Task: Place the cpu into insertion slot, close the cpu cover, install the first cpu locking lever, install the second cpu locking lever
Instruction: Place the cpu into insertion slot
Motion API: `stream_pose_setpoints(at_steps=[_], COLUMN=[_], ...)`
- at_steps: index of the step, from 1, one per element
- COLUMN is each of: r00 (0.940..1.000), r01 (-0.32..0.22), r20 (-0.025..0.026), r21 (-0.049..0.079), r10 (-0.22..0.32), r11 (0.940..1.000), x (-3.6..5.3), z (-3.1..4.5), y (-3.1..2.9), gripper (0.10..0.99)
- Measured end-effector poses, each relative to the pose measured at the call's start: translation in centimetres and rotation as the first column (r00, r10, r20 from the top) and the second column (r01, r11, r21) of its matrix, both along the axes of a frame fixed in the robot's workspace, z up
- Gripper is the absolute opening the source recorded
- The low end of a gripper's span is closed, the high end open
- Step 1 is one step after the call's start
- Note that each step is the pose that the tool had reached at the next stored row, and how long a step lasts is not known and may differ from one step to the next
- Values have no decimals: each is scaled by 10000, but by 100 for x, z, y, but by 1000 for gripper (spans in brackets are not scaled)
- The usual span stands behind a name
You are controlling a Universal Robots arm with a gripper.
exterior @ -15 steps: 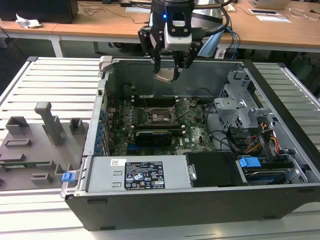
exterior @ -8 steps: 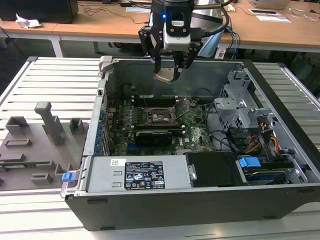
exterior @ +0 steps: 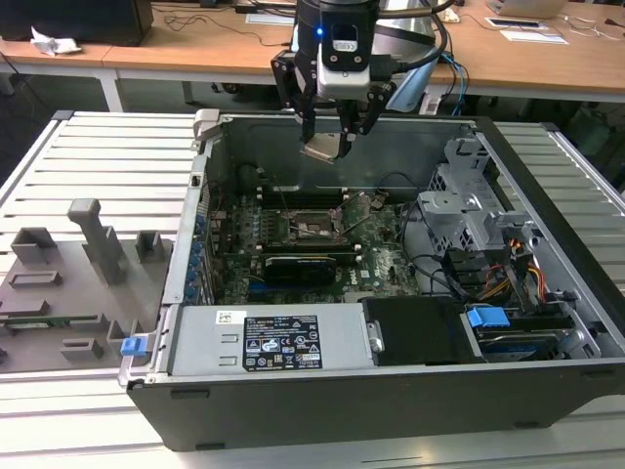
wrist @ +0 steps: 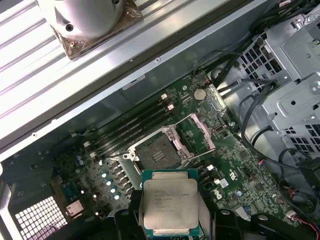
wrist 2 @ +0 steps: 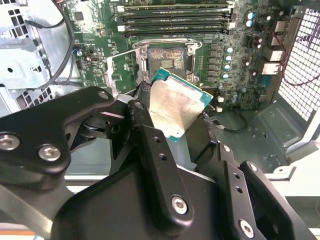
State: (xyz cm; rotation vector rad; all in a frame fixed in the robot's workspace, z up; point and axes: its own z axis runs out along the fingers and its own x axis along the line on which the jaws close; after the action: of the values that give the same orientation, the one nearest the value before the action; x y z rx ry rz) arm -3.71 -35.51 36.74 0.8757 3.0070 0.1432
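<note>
My gripper [exterior: 328, 137] hangs over the open computer case [exterior: 186, 254], shut on the cpu [exterior: 325, 148], a flat square chip with a silver-grey face. In the second wrist view the cpu [wrist 2: 175, 106] [wrist: 167, 205] sits tilted between the black fingers [wrist 2: 142, 120] [wrist: 125, 222], well above the motherboard. Below it lies the insertion slot [exterior: 312, 228] [wrist 2: 167, 59] [wrist: 157, 154], a square black socket with bare contacts and nothing in it. The cpu cover [wrist 2: 121, 70] [wrist: 197, 134] stands swung up beside the slot.
Long black memory slots [wrist 2: 175, 20] run along one side of the socket, and a black card [exterior: 298, 264] lies on the near side. A silver power supply [exterior: 264, 342] fills the case front and a drive cage [exterior: 469, 195] stands toward the exterior view's right. A grey fixture tray [exterior: 68, 283] lies outside the case.
</note>
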Motion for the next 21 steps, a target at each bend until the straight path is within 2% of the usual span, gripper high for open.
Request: stream_pose_setpoints(at_steps=[21], r00=[9976], r01=[694], r20=[0], r21=[0], r10=[-694], r11=[9976], x=[-1], z=[-2], y=[0], gripper=[529])
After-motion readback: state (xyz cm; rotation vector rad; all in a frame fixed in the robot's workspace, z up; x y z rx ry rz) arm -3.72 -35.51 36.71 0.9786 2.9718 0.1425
